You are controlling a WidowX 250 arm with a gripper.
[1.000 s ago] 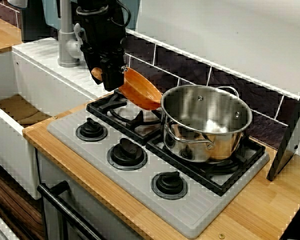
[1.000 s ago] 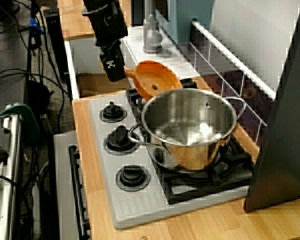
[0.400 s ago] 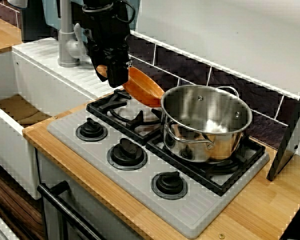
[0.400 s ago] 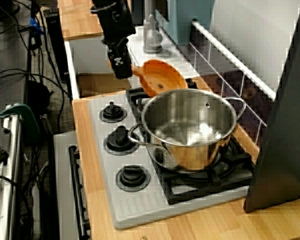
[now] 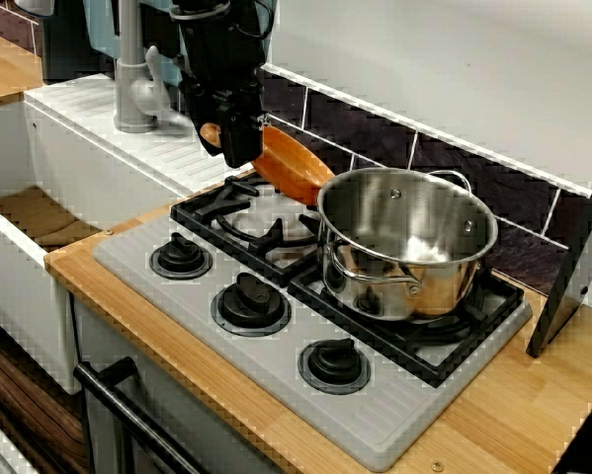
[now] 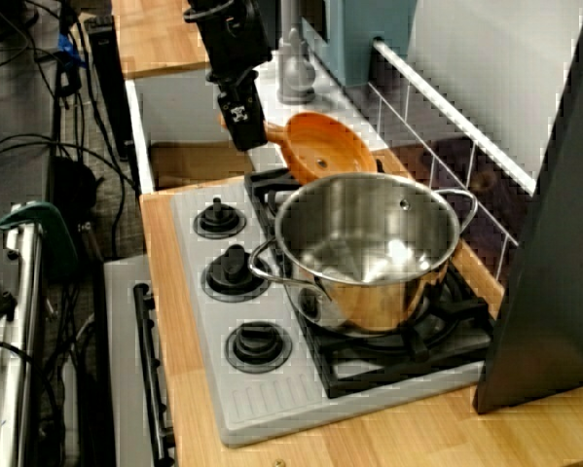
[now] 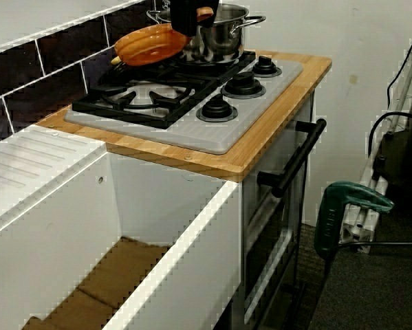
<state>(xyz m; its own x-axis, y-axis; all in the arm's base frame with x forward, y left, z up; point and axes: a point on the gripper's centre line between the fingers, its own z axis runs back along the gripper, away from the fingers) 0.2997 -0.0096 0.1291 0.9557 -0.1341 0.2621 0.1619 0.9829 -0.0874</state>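
Observation:
My black gripper [image 5: 233, 140] hangs over the back left burner and is shut on the handle of an orange pan [image 5: 294, 166]. The pan is held tilted in the air, its far rim close to a steel pot [image 5: 407, 242] on the back right burner. In the view along the counter the gripper [image 6: 244, 131] is left of the pan [image 6: 328, 148], which hovers behind the pot [image 6: 369, 243]. From the low sink-side view the pan [image 7: 150, 42] floats above the grate, with the gripper [image 7: 186, 20] partly cut off by the top edge.
The grey hob [image 5: 276, 360] has three black knobs along its front. A grey tap [image 5: 132, 74] and a white sink [image 5: 39, 212] lie to the left. A dark panel [image 5: 572, 272] leans at the right end. A tiled wall runs behind.
The gripper has carried the raised orange pan slightly right, toward the wall and the pot's rim. The pot has stayed put.

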